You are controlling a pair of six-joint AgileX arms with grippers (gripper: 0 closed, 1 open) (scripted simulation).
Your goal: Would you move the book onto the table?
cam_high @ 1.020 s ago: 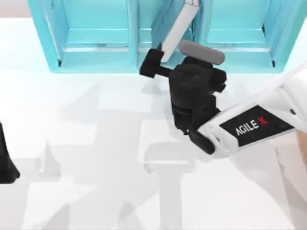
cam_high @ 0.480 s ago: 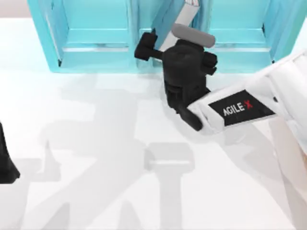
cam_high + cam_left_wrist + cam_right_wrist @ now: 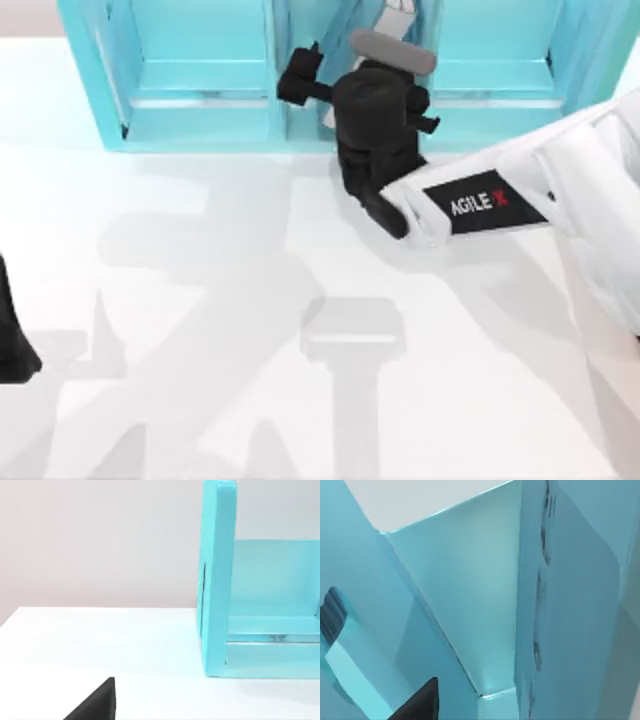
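The book (image 3: 345, 30) leans tilted in the middle compartment of the light-blue shelf; its teal cover and a bit of white page edge show above my right gripper. My right gripper (image 3: 322, 88) reaches into that compartment from the right, open, with one black finger (image 3: 300, 76) on the book's left side and the wrist body covering its lower part. Whether the fingers touch the book is hidden. In the right wrist view a fingertip (image 3: 417, 705) stands close to teal panels. My left gripper (image 3: 12, 345) is parked at the left edge of the white table (image 3: 200, 300), its fingertip (image 3: 95, 705) showing.
The light-blue shelf unit (image 3: 200, 90) spans the back of the table, and its end wall (image 3: 220, 580) stands ahead of the left wrist. My right arm's white forearm (image 3: 480, 200) crosses the table's right side.
My right gripper has moved toward the back and slightly left, going deeper into the shelf's middle compartment around the book. The left arm has not moved.
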